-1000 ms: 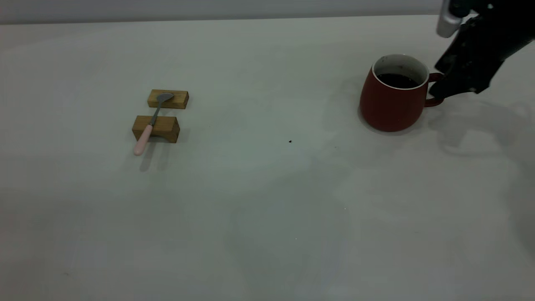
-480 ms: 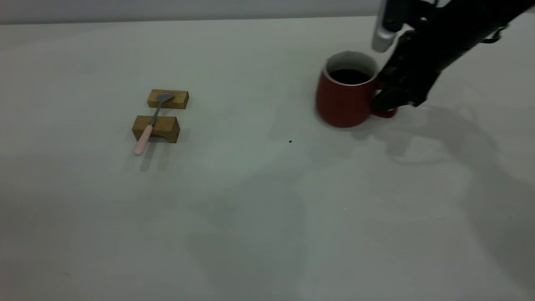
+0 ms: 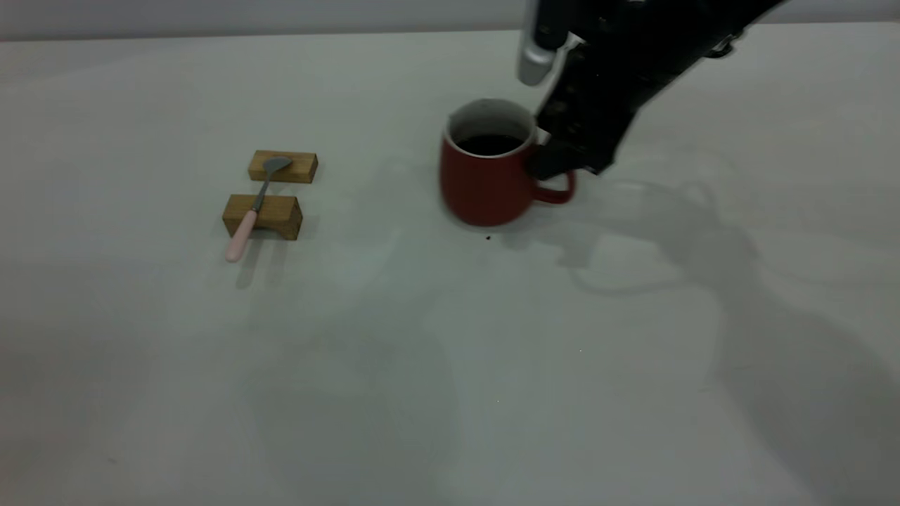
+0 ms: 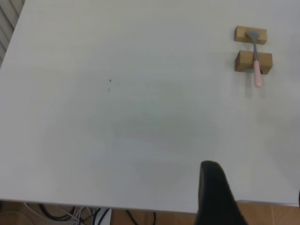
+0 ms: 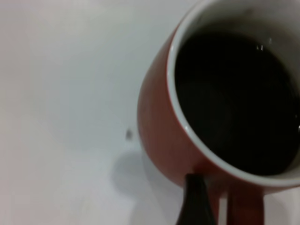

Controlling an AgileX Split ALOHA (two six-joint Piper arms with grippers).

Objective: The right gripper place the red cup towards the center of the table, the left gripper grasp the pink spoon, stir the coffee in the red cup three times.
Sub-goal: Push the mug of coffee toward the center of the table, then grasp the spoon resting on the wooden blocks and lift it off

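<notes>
**A:** Where's it at?

**B:** I've got the table (image 3: 436,393) mostly bare. Right gripper (image 3: 555,158) is pinching the handle of the cup (image 3: 485,186), which sits near the middle, a bit toward 12 o'clock, coffee (image 3: 489,144) unspilled. I'd call step one nearly done, not released yet.

**A:** Spoon?

**B:** Spoon (image 3: 249,214) untouched, lying across two blocks (image 3: 271,214) out at 9 o'clock. Left gripper (image 4: 215,197) is parked well away; can't tell its fingers. Grasp and stirring all left.

Open desk (image 3: 436,365) is lying all along my near side. Two wooden blocks (image 3: 264,214) carrying the pink spoon (image 3: 247,219) are sitting left; the red cup (image 3: 485,183) is blocking the middle.
</notes>
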